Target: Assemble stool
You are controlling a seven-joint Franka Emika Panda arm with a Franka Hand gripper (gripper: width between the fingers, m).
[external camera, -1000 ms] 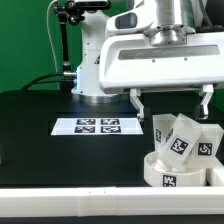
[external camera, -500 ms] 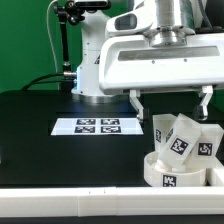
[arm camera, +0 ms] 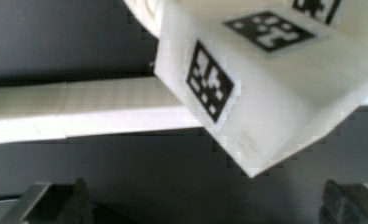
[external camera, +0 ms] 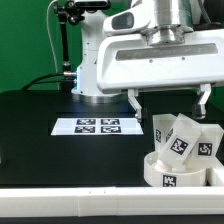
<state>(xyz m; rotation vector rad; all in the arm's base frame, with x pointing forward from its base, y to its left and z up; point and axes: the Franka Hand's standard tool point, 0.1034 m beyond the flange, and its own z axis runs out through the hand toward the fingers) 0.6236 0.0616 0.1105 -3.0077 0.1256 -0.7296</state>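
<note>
Three white blocky stool legs (external camera: 183, 138) with black-and-white tags stand clustered at the exterior view's right, at the round white ring-shaped seat (external camera: 172, 172). My gripper (external camera: 170, 102) hangs above the legs, its two dark fingers (external camera: 135, 102) spread wide apart with nothing between them. In the wrist view one tagged leg (arm camera: 252, 80) fills the frame, below and apart from my gripper (arm camera: 202, 205), whose fingertips (arm camera: 56, 200) are empty.
The marker board (external camera: 98, 126) lies flat on the black table left of the legs. The arm's white base (external camera: 90, 75) and a camera stand are behind it. A white bar (arm camera: 74, 110) lies beside the leg in the wrist view.
The gripper has shifted very slightly; the legs, seat and marker board have not moved.
</note>
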